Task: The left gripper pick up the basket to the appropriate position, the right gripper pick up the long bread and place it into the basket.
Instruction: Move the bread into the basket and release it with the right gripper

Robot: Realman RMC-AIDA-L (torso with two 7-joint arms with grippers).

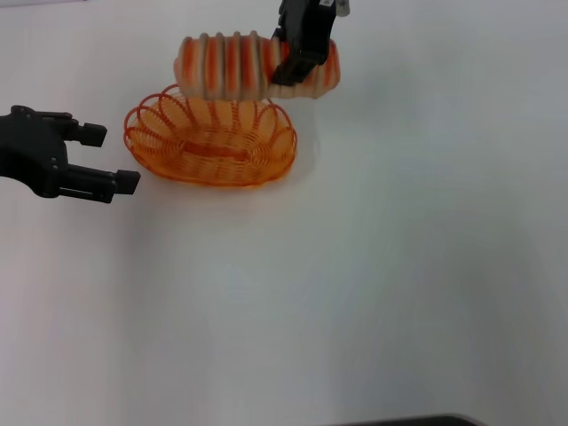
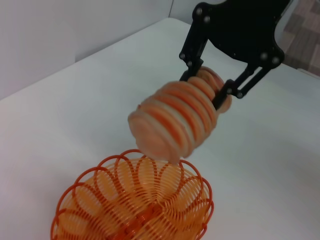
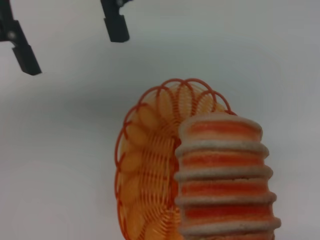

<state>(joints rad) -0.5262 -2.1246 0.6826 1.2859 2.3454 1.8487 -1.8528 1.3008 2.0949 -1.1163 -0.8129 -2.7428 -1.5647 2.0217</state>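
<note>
Right gripper [image 1: 296, 73]: fingers closed across the long bread [image 1: 240, 67], toward the loaf's right-hand end as seen from the head camera. The loaf is held clear of the table and roughly level, its free end reaching out to the robot's left. In the left wrist view the black fingers [image 2: 196, 59] are seen clamped on either side of the loaf [image 2: 177, 120], with the rounded free end hanging just above the basket rim.

Left gripper [image 1: 111, 160]: fingers spread apart, nothing held. It is stationed to the left of the basket [image 1: 210, 138], close to its near end but not touching it. Two of its fingertips [image 3: 116, 25] show in the right wrist view, apart from the wire rim.

Basket: resting on the white table [image 1: 373, 284], empty. The bread is carried above its far rim, overlapping it in the right wrist view [image 3: 225, 170], not yet inside.

Progress, as judged: basket appears to be placed and released; bread picked up and brought over. Remaining: the loaf is to be lowered into the basket [image 3: 150, 165] and let go.
</note>
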